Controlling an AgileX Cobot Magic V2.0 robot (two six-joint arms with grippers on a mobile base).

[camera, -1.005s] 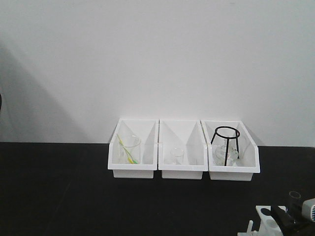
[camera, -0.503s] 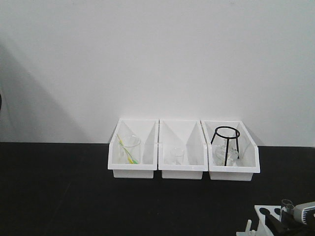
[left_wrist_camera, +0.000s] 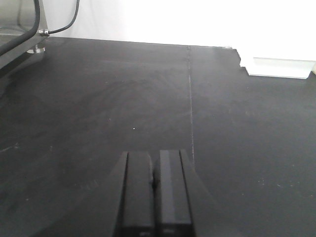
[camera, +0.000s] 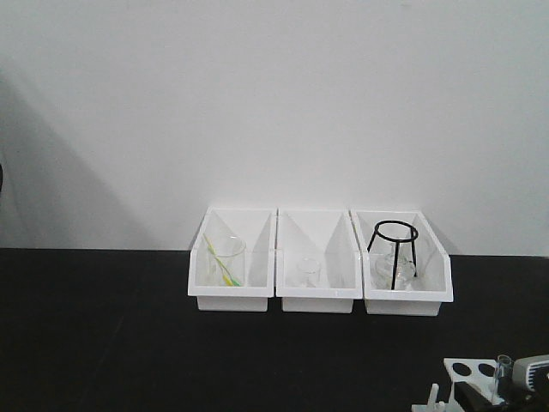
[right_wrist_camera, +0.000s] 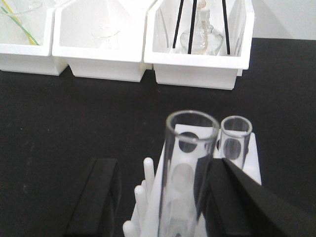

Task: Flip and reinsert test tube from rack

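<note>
In the right wrist view the test tube point(right_wrist_camera: 189, 163) stands upright with its open rim up, its lower part down in the white rack point(right_wrist_camera: 249, 160). My right gripper point(right_wrist_camera: 163, 170) is open around it. The right finger point(right_wrist_camera: 232, 197) is against the glass and the left finger point(right_wrist_camera: 96, 197) is well apart. A second clear tube point(right_wrist_camera: 235, 139) stands in a far hole of the rack. From the front, the rack point(camera: 467, 370) and the tube point(camera: 503, 364) show at the bottom right. My left gripper point(left_wrist_camera: 154, 165) is shut with nothing in it, low over the black table.
Three white bins stand in a row at the back: the left bin point(camera: 232, 296) with a beaker and a yellow-green stick, the middle bin point(camera: 317, 296) with a small beaker, the right bin point(camera: 407, 299) with a black wire tripod and glassware. White pegs point(right_wrist_camera: 147, 190) stick up on the rack's left side.
The tube's rim has come down and slightly left over the rack, along with the right gripper. The left arm has not moved in view.
</note>
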